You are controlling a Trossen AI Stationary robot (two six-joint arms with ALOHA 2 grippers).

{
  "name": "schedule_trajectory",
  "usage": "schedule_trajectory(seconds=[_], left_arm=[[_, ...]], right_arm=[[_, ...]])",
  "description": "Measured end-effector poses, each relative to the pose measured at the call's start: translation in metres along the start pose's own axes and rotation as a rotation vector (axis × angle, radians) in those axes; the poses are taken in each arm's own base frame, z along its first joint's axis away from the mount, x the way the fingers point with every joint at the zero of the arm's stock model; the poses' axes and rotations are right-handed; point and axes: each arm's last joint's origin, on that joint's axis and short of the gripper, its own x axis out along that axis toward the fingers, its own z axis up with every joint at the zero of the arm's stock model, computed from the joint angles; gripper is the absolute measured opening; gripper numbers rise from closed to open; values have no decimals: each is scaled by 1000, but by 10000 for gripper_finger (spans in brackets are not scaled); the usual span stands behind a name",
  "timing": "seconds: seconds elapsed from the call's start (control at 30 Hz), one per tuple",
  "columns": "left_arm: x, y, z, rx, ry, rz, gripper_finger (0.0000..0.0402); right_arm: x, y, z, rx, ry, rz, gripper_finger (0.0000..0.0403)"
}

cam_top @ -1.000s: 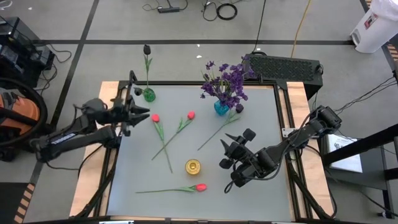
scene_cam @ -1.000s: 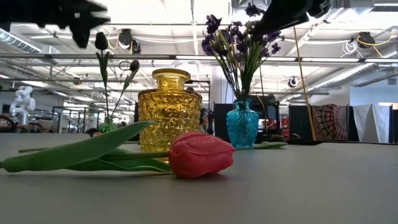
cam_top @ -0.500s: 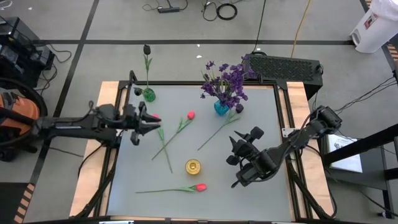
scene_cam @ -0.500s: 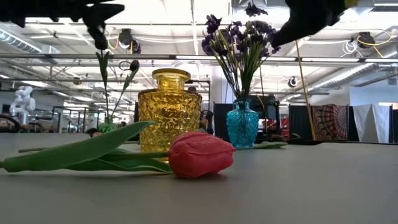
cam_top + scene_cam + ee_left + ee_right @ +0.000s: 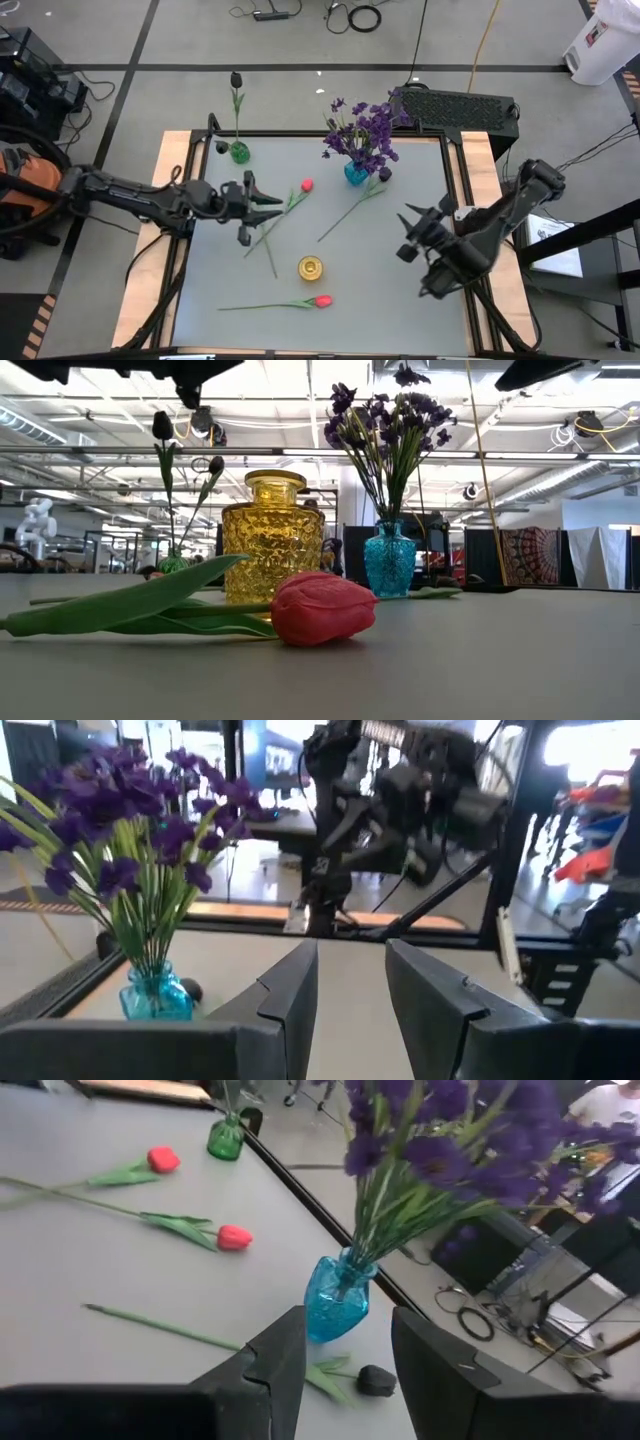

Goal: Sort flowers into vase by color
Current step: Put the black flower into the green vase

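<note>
**Tulips lie loose on the table**

Three red tulips (image 5: 306, 185) lie on the grey table (image 5: 420, 170), near the yellow vase (image 5: 310, 267). Purple flowers (image 5: 365, 130) stand in the blue vase (image 5: 355, 173) at the far side. A black tulip (image 5: 236, 80) stands in the green vase (image 5: 239, 152), far left. The left gripper (image 5: 280, 206) hangs over the tulips, fingers apart, holding nothing. The right gripper (image 5: 405, 235) draws back to the right, fingers apart, empty.
</note>
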Motion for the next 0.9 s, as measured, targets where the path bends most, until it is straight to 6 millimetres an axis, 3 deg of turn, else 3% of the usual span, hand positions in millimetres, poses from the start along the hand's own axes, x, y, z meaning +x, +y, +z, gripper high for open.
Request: schedule_trajectory(seconds=[0.27,0.4,0.53,0.7,0.9], left_arm=[[20,-5,-5,12,64,22,127],[26,-6,-9,14,84,28,127],[29,-6,-12,17,101,43,127],[30,-5,-14,22,109,51,127],[30,-5,-14,42,110,59,127]], right_arm=[[-26,-50,-2,166,-75,137,139],[-23,-76,-17,303,-124,179,139],[-9,-93,-44,495,-114,186,139],[5,-100,-76,809,-84,212,139],[15,-90,-94,1022,-32,220,139]])
